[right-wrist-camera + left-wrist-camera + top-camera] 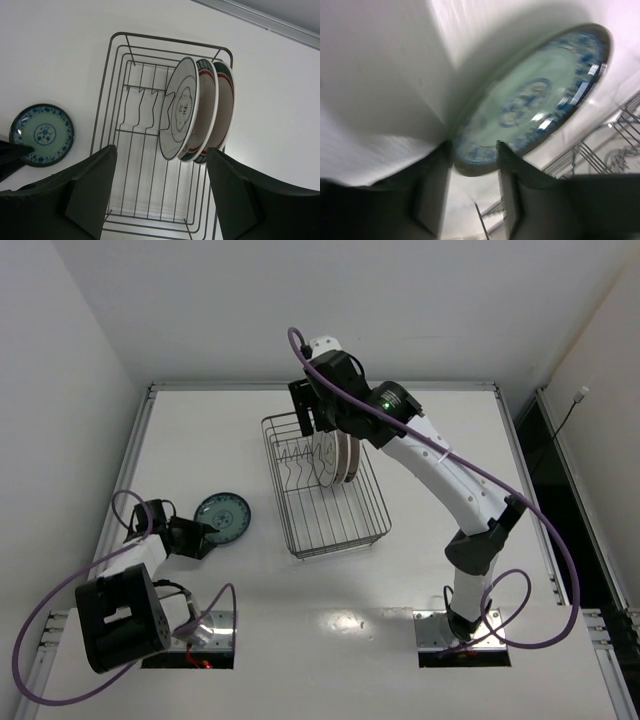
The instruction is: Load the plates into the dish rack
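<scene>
The dish rack (340,525) stands mid-table. Three plates stand upright in its far right end: a grey-white one (181,112), a red-lined one (206,117) and a teal-rimmed one (226,105). My right gripper (305,412) hangs open and empty above the rack's far end; in its wrist view it (161,150) frames the rack. The small teal patterned plate (225,515) lies left of the rack, also seen in the right wrist view (42,134). My left gripper (200,537) is at its near-left edge. In the blurred left wrist view the gripper (475,147) is closing on that plate's (540,90) rim between its fingertips.
Several upright prongs (142,107) stand bare in the rack beside the plates. The white left wall (60,390) is close to my left arm. A raised table rim (320,386) runs along the back. Purple cables loop from both arms.
</scene>
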`<state>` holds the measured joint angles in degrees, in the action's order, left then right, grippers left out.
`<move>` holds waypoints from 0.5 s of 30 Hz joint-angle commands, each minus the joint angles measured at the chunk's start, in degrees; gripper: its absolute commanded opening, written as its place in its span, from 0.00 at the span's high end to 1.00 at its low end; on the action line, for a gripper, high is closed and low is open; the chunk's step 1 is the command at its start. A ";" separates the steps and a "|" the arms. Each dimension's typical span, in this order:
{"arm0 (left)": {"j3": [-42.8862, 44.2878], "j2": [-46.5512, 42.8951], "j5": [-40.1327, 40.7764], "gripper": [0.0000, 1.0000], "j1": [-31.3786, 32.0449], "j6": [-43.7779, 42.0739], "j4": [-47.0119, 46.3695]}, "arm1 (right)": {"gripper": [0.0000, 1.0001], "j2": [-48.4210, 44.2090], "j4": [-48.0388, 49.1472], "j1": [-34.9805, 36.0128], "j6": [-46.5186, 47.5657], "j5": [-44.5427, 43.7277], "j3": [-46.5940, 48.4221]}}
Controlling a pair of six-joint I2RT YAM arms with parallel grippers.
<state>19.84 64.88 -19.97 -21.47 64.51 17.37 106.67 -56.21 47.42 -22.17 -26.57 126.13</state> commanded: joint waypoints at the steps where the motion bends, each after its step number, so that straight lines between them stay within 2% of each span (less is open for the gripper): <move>1: -1.11 2.08 3.18 0.65 -0.59 1.50 -5.75 | 0.31 -1.56 -0.83 0.31 -0.68 0.29 -0.27; 4: -1.11 3.49 2.65 0.80 -0.59 0.88 -6.90 | 0.31 -2.69 -0.84 0.31 -0.68 -0.23 -1.75; 5: -0.51 3.50 2.65 0.88 -0.59 0.36 -6.91 | 0.31 -2.70 -0.84 0.31 -1.20 -0.24 -2.37; 9: 0.73 6.91 1.60 0.98 -0.59 0.35 -9.27 | 0.31 -3.23 -1.36 -0.22 -1.73 -0.24 -2.90; 13: 3.36 8.41 0.02 1.00 -0.59 -0.78 -11.90 | 0.31 -3.23 -2.41 -0.22 -2.26 0.29 -2.90; 15: 4.76 9.03 -4.01 1.00 -0.59 -0.79 -14.63 | 0.31 -3.75 -2.42 -0.22 -2.26 0.29 -2.90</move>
<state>21.67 73.03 -21.43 -21.54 64.62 7.51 106.08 -58.61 47.37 -23.20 -26.52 123.33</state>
